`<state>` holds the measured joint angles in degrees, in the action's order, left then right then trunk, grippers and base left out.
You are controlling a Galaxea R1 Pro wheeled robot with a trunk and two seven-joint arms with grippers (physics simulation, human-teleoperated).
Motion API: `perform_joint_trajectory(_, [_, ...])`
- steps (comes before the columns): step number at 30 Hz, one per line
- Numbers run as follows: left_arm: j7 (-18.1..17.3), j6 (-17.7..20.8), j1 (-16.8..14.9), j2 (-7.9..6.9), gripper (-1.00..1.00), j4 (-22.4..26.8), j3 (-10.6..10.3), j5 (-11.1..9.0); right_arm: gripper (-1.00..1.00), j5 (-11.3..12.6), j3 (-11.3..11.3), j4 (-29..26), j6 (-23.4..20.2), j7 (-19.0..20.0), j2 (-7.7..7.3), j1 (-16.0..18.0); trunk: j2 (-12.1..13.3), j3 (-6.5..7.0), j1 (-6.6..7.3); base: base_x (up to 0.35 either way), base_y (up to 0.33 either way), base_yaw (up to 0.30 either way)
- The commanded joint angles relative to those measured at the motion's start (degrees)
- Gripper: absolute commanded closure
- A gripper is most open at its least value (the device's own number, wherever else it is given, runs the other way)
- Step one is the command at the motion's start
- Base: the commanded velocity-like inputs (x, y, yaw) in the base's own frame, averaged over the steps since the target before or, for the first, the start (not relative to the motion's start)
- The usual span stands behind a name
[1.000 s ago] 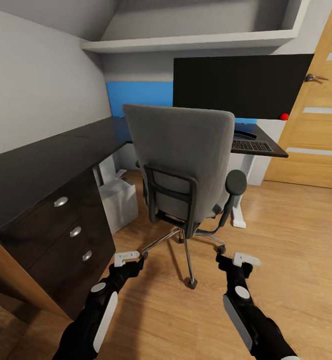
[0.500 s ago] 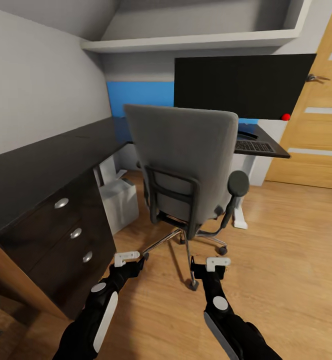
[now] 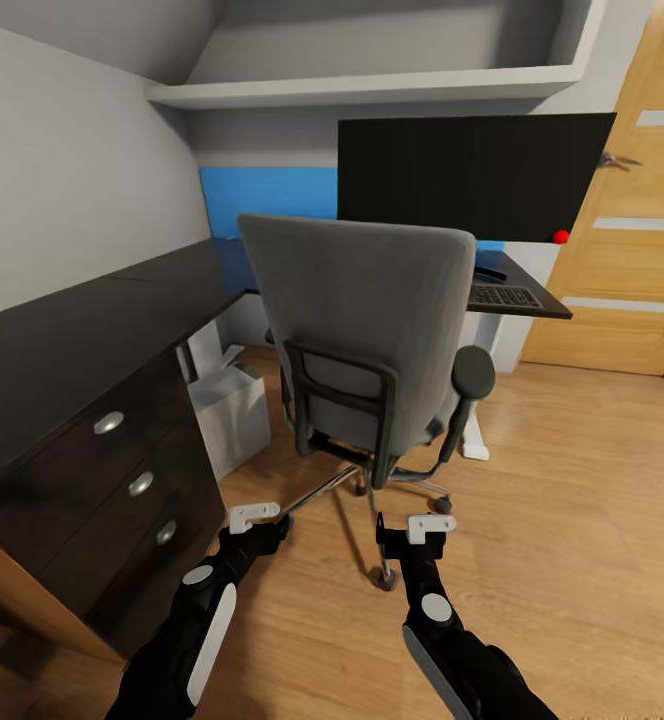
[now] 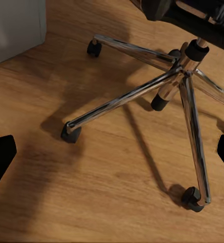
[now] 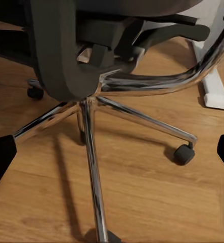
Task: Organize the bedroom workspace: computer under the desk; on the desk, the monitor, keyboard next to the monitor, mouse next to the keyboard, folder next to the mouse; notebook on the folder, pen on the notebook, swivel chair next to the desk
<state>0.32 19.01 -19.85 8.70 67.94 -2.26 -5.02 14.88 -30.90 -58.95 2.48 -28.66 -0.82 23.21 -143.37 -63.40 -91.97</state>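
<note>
Right gripper point(image 3: 412, 528) and left gripper point(image 3: 257, 520) both open, empty, low behind the swivel chair point(image 3: 367, 330), which faces the desk point(image 3: 62, 340). Monitor point(image 3: 472, 175) and keyboard point(image 3: 504, 296) beyond chair. Advice: raise arms, check seat for folder first.

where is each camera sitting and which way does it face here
Head view: on the robot's head, looking forward and down at the swivel chair, desk and monitor; both forearms, left gripper and right gripper show.
Left wrist view: near that gripper, facing the chair's chrome base; dark fingertips at edges.
Right wrist view: facing the same base from lower; dark fingertips at edges.
</note>
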Motion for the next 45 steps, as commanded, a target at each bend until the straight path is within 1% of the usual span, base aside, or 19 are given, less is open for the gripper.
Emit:
perform_joint_trajectory(1, [0.03,0.33,-0.01,0.01,-1.0,0.09,0.01,-0.52,-1.0,0.6,-0.3,-0.02,0.27,-0.4,-0.07,0.08,-0.02,0.01,0.01,0.004,0.004,-0.176])
perform_joint_trajectory(8, [-0.04,0.33,-0.01,0.01,-1.0,0.09,0.0,-0.52,-1.0,0.59,-0.3,-0.02,0.29,-0.43,-0.06,0.08,-0.02,0.1,0.01,0.074,0.001,-0.038])
perform_joint_trajectory(20, [-0.06,0.31,-0.01,0.06,-1.0,0.09,-0.04,-0.52,-1.0,0.46,-0.3,-0.02,0.33,-0.43,-0.06,0.08,-0.02,0.11,0.01,0.294,0.0,-0.002])
perform_joint_trajectory(24, [-0.01,0.26,-0.01,0.07,-1.0,0.09,-0.84,-0.5,-1.0,0.43,-0.24,-0.02,0.33,-0.49,-0.06,0.08,-0.02,0.11,0.01,0.283,0.0,0.0])
perform_joint_trajectory(27, [0.02,0.25,-0.01,0.06,-1.0,0.09,-1.35,-0.46,-1.0,0.42,-0.28,-0.02,0.33,-1.28,-0.06,0.08,-0.02,0.11,0.01,0.205,0.0,0.0])
perform_joint_trajectory(31, [0.01,0.24,-0.01,0.08,-1.0,0.09,-1.54,-0.44,-1.0,0.45,-0.39,-0.02,0.33,-2.64,-0.06,0.08,-0.02,0.11,0.01,0.092,0.0,0.0])
perform_joint_trajectory(35, [-0.04,0.18,-0.01,0.09,-1.0,0.09,-1.69,-0.43,-1.0,0.49,-0.46,-0.02,0.35,-3.12,-0.06,0.08,-0.02,0.11,0.01,0.152,0.0,0.0])
perform_joint_trajectory(45, [-0.05,-0.02,-0.01,0.07,-1.0,0.09,-1.95,-0.43,-1.0,0.42,-0.48,-0.02,0.41,-3.3,-0.06,0.08,-0.02,0.11,0.01,0.214,-0.068,0.0])
